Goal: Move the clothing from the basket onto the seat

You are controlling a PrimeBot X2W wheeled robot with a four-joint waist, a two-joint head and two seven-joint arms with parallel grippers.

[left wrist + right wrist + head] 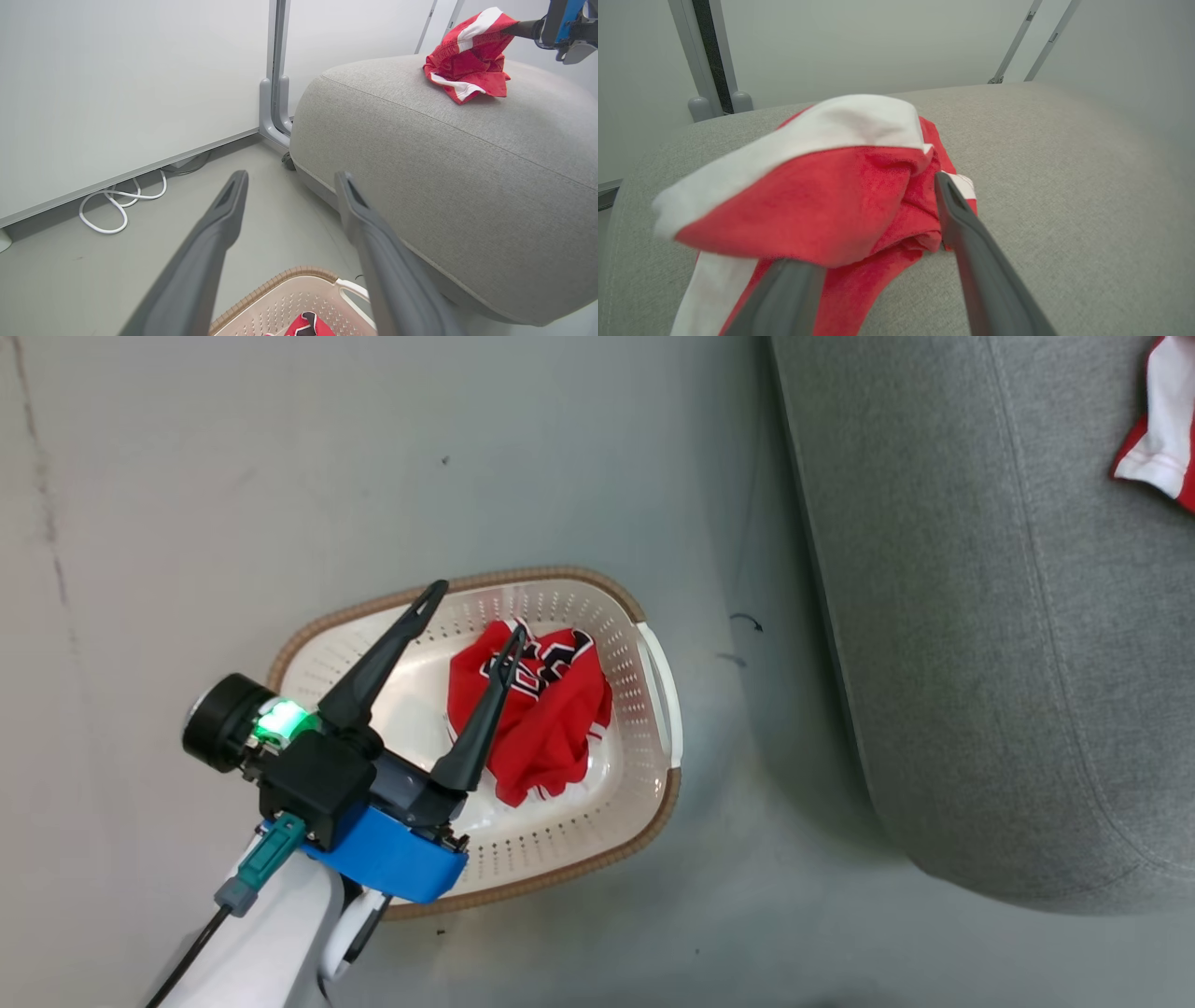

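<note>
Left tool point(478, 609) was wide open and empty, hanging over the basket point(665, 709) on the floor point(187, 476). Lettered red garment point(537, 709) lay bunched inside the basket. Right tool point(873, 205) had its fingers spread apart and gripped nothing. Striped red-and-white garment point(808, 186) draped over one finger and rested on the grey seat point(1064, 186), which stood just beside the basket.
</note>
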